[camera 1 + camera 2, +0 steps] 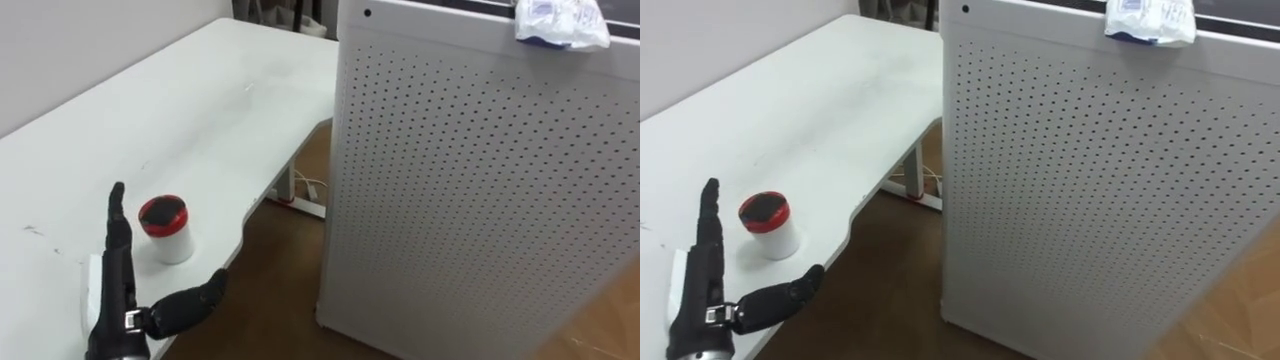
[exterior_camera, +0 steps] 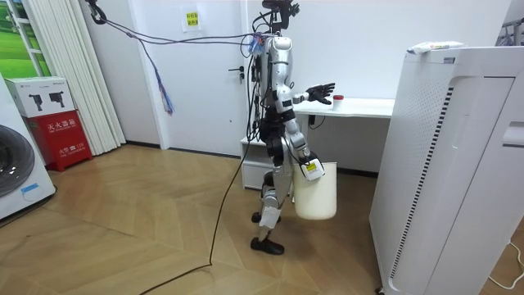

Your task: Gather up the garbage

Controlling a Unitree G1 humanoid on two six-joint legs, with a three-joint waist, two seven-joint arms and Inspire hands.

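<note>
White desk (image 1: 200, 110), red-lidded cup (image 1: 166, 230), perforated white cabinet (image 1: 480, 200), left hand (image 1: 120, 285) outstretched

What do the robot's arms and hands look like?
The left hand is black, with slim segmented fingers and a small silver fitting at the wrist. In the room view the arms look grey and black, with dark cables running along the body.

My left hand (image 1: 122, 300) is matt black with a white plate on its back, slim fingers and a small bright metal fitting near the wrist. In the room view I see a silver-grey torso and limbs with darker joints, cables bunched behind the shoulders.
</note>
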